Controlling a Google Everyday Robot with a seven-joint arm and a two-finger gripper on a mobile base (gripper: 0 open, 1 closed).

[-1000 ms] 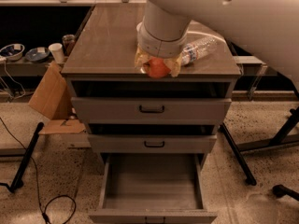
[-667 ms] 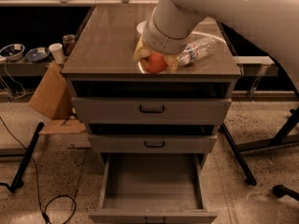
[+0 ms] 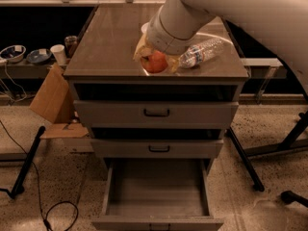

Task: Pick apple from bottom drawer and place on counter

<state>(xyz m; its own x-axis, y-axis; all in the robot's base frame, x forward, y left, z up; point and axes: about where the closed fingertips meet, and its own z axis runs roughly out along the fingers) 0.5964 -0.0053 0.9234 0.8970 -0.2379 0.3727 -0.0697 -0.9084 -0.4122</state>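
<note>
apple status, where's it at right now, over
At counter front edge, claw closed on apple. Below, bottom drawer open, nothing in it. Clear plastic bottle lying close beside apple.

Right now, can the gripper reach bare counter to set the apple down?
Probably yes: the gripper, holding the apple, is above the counter near its front edge; the bottle lies close beside it.

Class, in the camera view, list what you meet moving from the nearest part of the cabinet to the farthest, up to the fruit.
bottom drawer → middle drawer → top drawer → counter → apple, over the counter's front part, held by the gripper.
</note>
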